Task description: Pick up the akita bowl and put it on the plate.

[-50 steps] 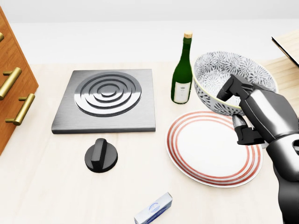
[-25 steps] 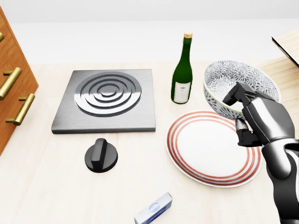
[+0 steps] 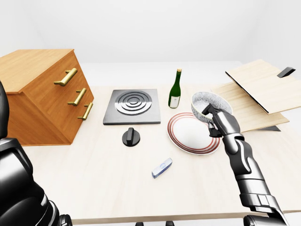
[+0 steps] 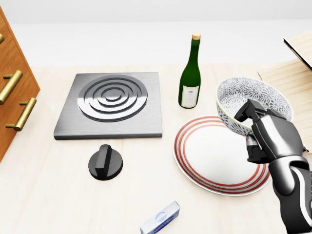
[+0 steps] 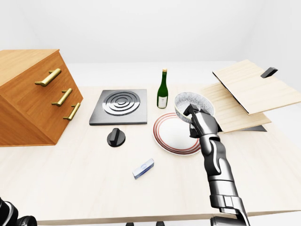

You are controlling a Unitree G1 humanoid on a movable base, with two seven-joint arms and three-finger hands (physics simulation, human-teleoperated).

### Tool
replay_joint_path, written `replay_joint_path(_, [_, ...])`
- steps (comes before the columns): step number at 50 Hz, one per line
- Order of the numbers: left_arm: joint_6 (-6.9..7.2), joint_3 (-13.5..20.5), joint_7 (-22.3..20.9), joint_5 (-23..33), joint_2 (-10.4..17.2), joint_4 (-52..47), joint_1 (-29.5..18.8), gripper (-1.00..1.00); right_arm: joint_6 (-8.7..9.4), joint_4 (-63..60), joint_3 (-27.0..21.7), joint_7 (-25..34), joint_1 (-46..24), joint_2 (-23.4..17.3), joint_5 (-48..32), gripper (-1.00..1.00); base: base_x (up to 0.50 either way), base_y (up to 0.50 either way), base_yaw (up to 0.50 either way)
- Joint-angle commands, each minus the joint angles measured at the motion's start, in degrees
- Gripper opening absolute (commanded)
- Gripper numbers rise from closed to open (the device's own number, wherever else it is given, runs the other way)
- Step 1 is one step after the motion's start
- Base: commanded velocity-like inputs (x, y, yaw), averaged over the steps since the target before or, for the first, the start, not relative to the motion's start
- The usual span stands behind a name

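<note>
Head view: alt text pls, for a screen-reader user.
The robot's right hand grips the rim of the patterned akita bowl, tilted, at the upper-right edge of a red-ringed plate. A green wine bottle, a metal hob and a black knob sit to the left.

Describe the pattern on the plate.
White with concentric red rings round the rim of the plate, clearest in the head view.

- The bowl (image 4: 253,97) sits in the right hand (image 4: 269,134), over the top-right edge of the plate (image 4: 209,156) in the head view.
- The plate lies just left of the hand.
- The bottle (image 4: 190,78) stands up-left of the hand, with the hob (image 4: 111,104) farther left.
</note>
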Motion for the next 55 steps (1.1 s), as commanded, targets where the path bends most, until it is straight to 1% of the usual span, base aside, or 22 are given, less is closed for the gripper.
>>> replay_joint_path(1, [0.00, -0.36, 0.00, 0.67, -0.07, 0.33, 0.10, 1.00, 0.00, -1.48, 0.02, -2.72, 2.76, 1.28, -4.34, -0.99, 0.00, 0.00, 0.00])
replay_joint_path(4, [0.00, -0.32, 0.00, 0.28, -0.11, -0.01, -0.14, 1.00, 0.00, -0.02, 0.19, -3.92, 3.47, 1.34, -4.76, -0.99, 0.00, 0.00, 0.00])
replay_joint_path(7, [0.00, -0.52, 0.00, 1.06, -0.31, 0.37, -0.05, 1.00, 0.00, -0.33, 0.28, -4.21, 3.98, 1.68, -4.88, -0.99, 0.00, 0.00, 0.00])
replay_joint_path(10, [0.00, -0.31, 0.00, 0.70, -0.25, 0.19, -0.21, 1.00, 0.00, -0.48, 0.38, -4.51, 4.19, 1.94, -4.98, -0.99, 0.00, 0.00, 0.00])
replay_joint_path(17, [0.00, -0.36, 0.00, 0.94, -0.31, 0.33, -0.25, 1.00, 0.00, -6.01, -0.08, -1.92, 5.23, 2.83, -4.84, -0.99, 0.00, 0.00, 0.00])
replay_joint_path(22, [0.00, -0.12, 0.00, 0.68, -0.33, 0.00, -0.21, 1.00, 0.00, -5.35, 0.50, -2.92, 4.81, 3.24, -5.12, -0.99, 0.00, 0.00, 0.00])
replay_joint_path(26, [0.00, -0.49, 0.00, 1.18, -0.40, 0.24, -0.06, 1.00, 0.00, -6.90, 1.05, -2.51, 5.56, 4.05, -5.32, -0.99, 0.00, 0.00, 0.00])
replay_joint_path(33, [0.00, -0.29, 0.00, 0.57, -0.30, -0.01, -0.28, 1.00, 0.00, -4.96, 2.46, -2.95, 5.11, 4.78, -6.97, -0.98, 0.00, 0.00, 0.00])
replay_joint_path(41, [0.00, -0.45, 0.00, 0.83, -0.28, 0.31, -0.21, 1.00, 0.00, -4.56, 2.54, -2.98, 4.86, 4.87, -6.34, -0.99, 0.00, 0.00, 0.00])
replay_joint_path(44, [0.00, -0.55, 0.00, 1.35, -0.48, 0.32, 0.02, 1.00, 0.00, -2.73, 3.11, -4.33, 5.18, 4.86, -7.58, -0.99, 0.00, 0.00, 0.00])
replay_joint_path(49, [0.00, -0.20, 0.00, 0.64, -0.33, 0.09, -0.31, 1.00, 0.00, -2.87, 3.01, -3.62, 5.46, 5.07, -7.38, -0.98, 0.00, 0.00, 0.00])
replay_joint_path(55, [0.00, -0.36, 0.00, 1.11, -0.41, 0.35, -0.13, 1.00, 0.00, -0.88, 3.02, -4.92, 4.96, 4.68, -7.45, -0.99, 0.00, 0.00, 0.00])
